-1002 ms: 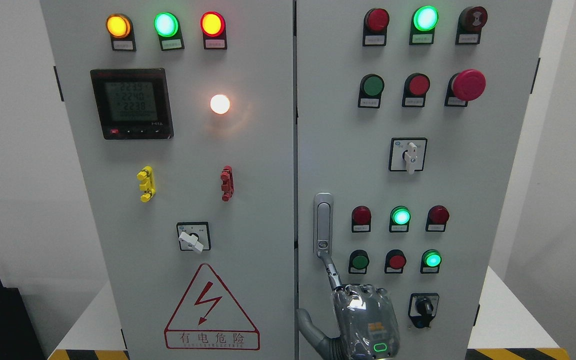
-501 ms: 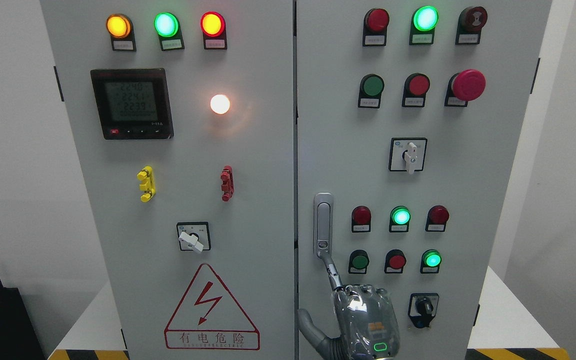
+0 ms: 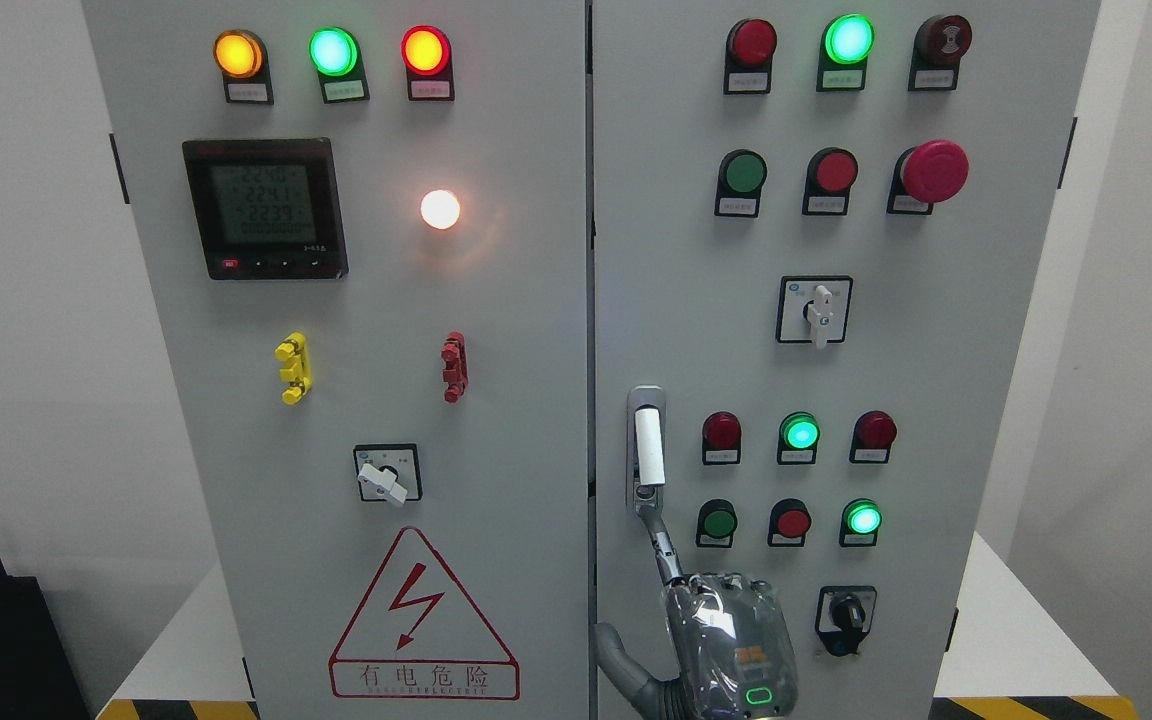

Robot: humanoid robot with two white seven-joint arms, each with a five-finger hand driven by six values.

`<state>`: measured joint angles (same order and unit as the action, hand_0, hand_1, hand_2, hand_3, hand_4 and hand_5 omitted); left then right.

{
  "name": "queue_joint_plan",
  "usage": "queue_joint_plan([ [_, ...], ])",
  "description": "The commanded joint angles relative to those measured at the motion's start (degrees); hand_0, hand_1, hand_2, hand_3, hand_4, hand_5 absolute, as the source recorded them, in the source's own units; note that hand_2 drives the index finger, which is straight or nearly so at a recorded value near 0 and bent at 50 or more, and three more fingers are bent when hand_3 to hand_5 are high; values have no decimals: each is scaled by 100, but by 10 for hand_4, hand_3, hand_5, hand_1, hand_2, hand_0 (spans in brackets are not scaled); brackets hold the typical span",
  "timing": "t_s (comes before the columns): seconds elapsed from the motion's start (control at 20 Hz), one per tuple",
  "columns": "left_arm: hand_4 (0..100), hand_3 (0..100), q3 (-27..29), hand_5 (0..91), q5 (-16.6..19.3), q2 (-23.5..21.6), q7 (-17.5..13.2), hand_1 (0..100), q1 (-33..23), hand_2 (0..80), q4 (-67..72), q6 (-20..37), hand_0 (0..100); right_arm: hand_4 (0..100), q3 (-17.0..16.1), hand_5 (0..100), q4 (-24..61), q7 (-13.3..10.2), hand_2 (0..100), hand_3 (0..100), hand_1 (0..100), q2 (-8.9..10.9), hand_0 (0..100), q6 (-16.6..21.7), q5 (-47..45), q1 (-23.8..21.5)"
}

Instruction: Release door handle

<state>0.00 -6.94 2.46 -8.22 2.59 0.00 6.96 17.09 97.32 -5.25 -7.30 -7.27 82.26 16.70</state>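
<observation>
Change since the earlier frame: door handle (image 3: 647,450), lower centre, now popped out from its recess. Hand (image 3: 726,640), bottom centre: one finger (image 3: 663,545) extended to the handle's base, holding nothing. I withdraw straight down, avoiding nearby buttons (image 3: 717,522).

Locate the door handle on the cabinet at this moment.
In the head view, the door handle sits on the right door's left edge beside the centre seam, left of a red lamp, with a hand just below it.
</observation>
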Motion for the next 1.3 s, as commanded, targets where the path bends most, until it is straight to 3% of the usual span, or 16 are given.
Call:
queue_joint_plan([
  [0.0, 0, 0, 62, 0, 0, 0, 4, 389, 5, 0, 97, 7, 120, 1000, -13, 1000, -3, -2, 0, 1000, 251, 0, 305, -11, 1, 79],
  [0.25, 0, 0, 62, 0, 0, 0, 4, 389, 5, 0, 97, 7, 120, 1000, -31, 1000, 32, -20, 0, 1000, 249, 0, 309, -3, -17, 185],
  [1.25, 0, 0, 62, 0, 0, 0, 4, 389, -4, 0, 97, -2, 120, 1000, -13, 1000, 401, -20, 0, 1000, 245, 18, 317, 15, -61, -166],
])
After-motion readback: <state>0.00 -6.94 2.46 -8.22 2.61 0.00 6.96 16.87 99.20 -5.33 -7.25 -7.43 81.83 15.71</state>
